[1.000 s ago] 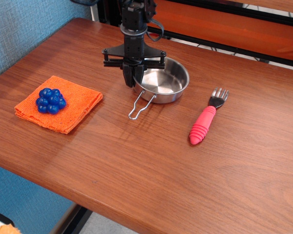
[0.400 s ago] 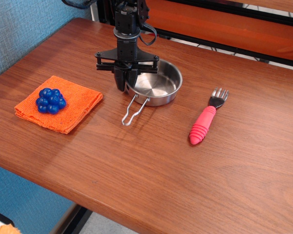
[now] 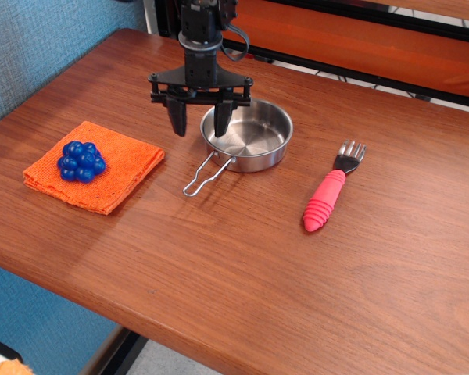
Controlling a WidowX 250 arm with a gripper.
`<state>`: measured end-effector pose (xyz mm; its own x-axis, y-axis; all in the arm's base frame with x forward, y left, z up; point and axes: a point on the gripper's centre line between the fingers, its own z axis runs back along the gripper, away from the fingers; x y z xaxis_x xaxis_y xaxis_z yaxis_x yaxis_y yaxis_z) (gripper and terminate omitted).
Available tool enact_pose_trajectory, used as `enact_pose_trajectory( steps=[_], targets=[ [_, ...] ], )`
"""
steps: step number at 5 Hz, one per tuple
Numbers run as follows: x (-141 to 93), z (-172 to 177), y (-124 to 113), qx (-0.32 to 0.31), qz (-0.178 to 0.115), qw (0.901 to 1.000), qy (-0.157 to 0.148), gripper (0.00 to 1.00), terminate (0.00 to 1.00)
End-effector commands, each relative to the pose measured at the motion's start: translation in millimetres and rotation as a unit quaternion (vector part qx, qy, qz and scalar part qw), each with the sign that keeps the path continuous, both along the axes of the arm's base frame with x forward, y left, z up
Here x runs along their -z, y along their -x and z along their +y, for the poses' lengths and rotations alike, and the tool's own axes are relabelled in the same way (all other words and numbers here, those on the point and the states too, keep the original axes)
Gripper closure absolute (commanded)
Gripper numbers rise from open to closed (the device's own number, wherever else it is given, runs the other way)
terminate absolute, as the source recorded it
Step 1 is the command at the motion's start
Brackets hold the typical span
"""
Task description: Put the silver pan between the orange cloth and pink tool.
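Nearest the camera, the wooden counter (image 3: pixel 242 273) lies bare across its front half. Further in, 3 things sit roughly in a row. On the left is the orange cloth (image 3: pixel 117 168), a folded knitted square lying flat, with a blue bumpy ball cluster (image 3: pixel 81 161) resting on it. On the right is the pink tool (image 3: pixel 328 195), a fork with a ribbed handle and silver tines pointing away from the camera. Between them, set slightly further back, stands the silver pan (image 3: pixel 250 134), upright on the counter, its thin looped wire handle (image 3: pixel 202 175) reaching toward the camera and the cloth.

Just behind the pan's left rim is the hand (image 3: pixel 200 117), its 2 fingers spread apart and gripping nothing; 1 finger hangs outside the pan's wall, the other over its inner edge.

The pan looks light, stiff and slick, being thin polished steel, so it would likely slide or spin on the smooth wood under a sideways nudge. The wire handle seems too thin and springy for a sure hold. The better grip appears to be the rim wall beside the handle root, pinched between the fingers from above.
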<state>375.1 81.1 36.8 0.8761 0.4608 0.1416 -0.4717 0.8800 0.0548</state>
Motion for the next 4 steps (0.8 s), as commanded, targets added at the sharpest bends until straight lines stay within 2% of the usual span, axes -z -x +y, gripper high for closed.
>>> enact_pose_trajectory(
  steps=[1, 2, 3, 4],
  targets=[
    [-57, -27, 10, 0.046, -0.055, 0.9967, -0.038, 0.0, 0.0],
    [-64, -60, 16, 0.088, -0.06, 0.9931, -0.048, 0.0, 0.0],
    [-67, -92, 25, 0.124, -0.062, 0.9896, -0.037, 0.0, 0.0],
    [-74, -124, 40, 0.158, -0.061, 0.9856, -0.002, 0.0, 0.0]
  ],
)
